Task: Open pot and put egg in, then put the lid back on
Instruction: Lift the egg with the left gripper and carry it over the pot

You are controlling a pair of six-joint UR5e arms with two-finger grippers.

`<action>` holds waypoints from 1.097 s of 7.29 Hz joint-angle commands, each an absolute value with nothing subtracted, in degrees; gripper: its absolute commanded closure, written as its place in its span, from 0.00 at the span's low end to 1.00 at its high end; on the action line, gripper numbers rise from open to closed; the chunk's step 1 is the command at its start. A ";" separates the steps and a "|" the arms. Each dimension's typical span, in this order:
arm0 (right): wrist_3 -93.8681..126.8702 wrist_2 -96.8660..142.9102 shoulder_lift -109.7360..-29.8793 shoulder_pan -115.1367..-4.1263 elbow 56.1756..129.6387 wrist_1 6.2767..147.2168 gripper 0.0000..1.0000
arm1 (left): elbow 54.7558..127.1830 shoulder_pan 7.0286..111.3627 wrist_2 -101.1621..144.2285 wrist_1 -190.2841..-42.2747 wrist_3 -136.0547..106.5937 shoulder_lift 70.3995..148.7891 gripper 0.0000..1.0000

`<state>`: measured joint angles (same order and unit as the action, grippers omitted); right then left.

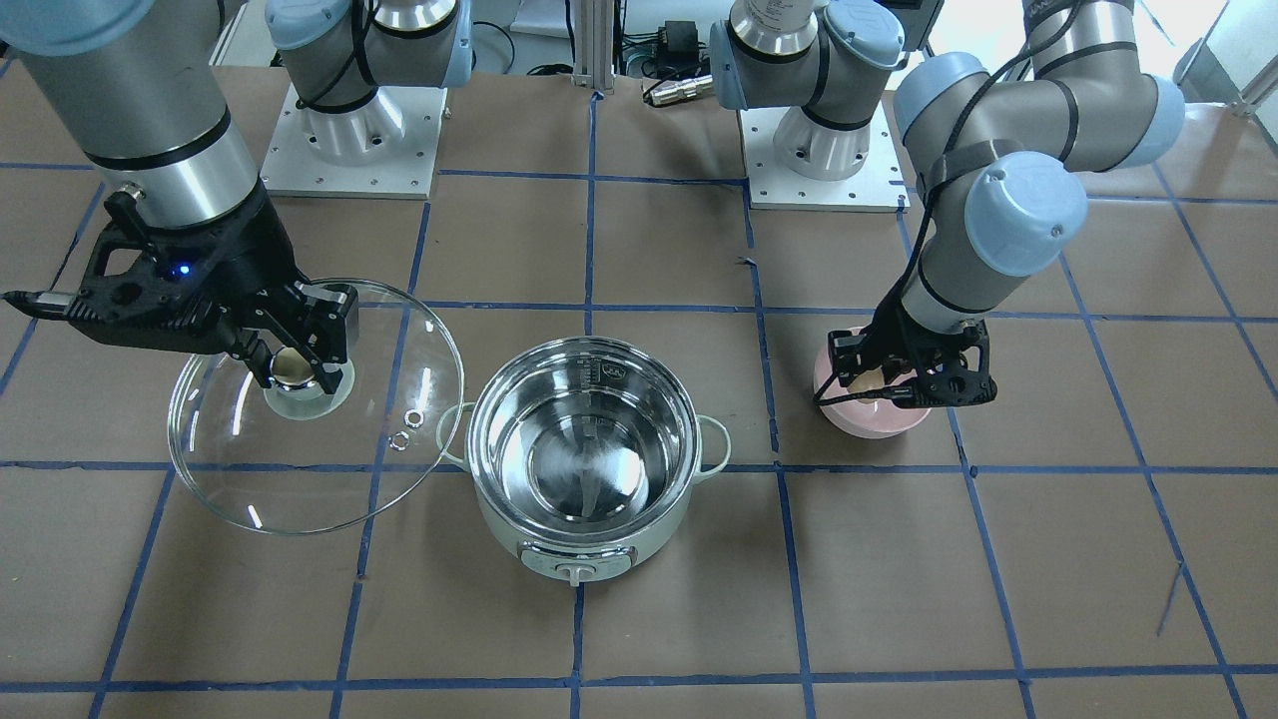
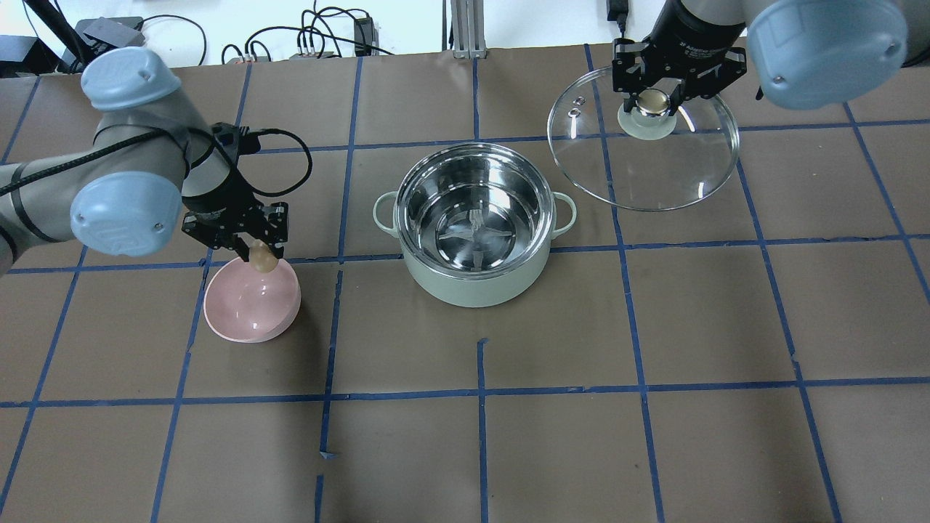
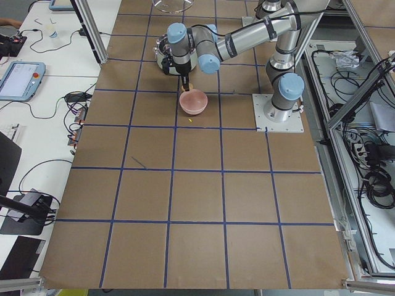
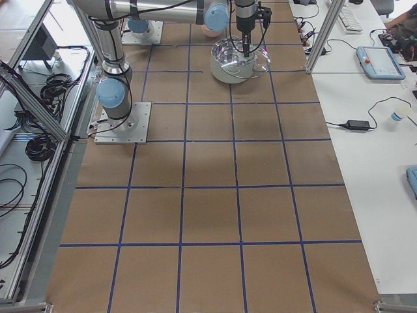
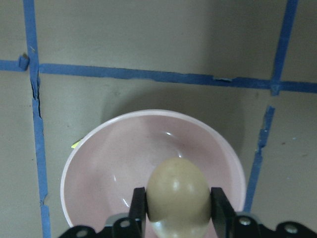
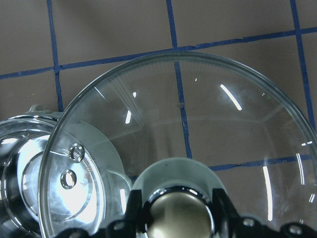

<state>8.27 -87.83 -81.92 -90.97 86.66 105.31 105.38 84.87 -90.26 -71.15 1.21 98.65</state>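
Note:
The mint-green pot [image 2: 476, 225] stands open in the middle of the table, its steel inside bare; it also shows in the front view [image 1: 584, 454]. My left gripper [image 2: 256, 254] is shut on the tan egg [image 5: 178, 196], holding it just above the pink bowl [image 2: 251, 309]. The egg also shows in the overhead view [image 2: 261, 256]. My right gripper [image 2: 654, 102] is shut on the beige knob [image 6: 181, 218] of the glass lid [image 2: 654, 167], held tilted off to the pot's side. In the front view the lid [image 1: 300, 459] hangs left of the pot.
The pink bowl [image 1: 874, 414] sits on brown paper [image 2: 654, 436] with a blue tape grid. Both arm bases [image 1: 349, 130] stand at the table's robot side. Cables lie along that edge.

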 commanded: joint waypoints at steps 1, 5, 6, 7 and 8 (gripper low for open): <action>8.26 -87.80 -81.83 -90.97 86.66 105.29 0.60 | 101.27 96.01 -89.56 -67.01 -7.00 100.01 0.87; 7.91 -87.72 -81.83 -90.27 86.66 105.21 0.60 | 88.19 110.37 -88.95 -63.46 -7.29 113.60 0.87; 7.91 -87.71 -81.91 -90.09 86.66 105.21 0.60 | 87.55 110.65 -88.95 -62.59 -6.77 115.64 0.86; 7.91 -87.80 -81.91 -90.17 86.66 105.21 0.60 | 87.97 110.65 -89.03 -62.40 -6.85 116.36 0.56; 7.91 -87.98 -81.91 -90.26 86.66 105.12 0.61 | 88.07 110.65 -89.38 -62.49 -6.68 116.28 0.05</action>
<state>7.91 -87.81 -81.89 -90.22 86.66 105.19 88.16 110.43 -89.09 -62.63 -6.84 115.59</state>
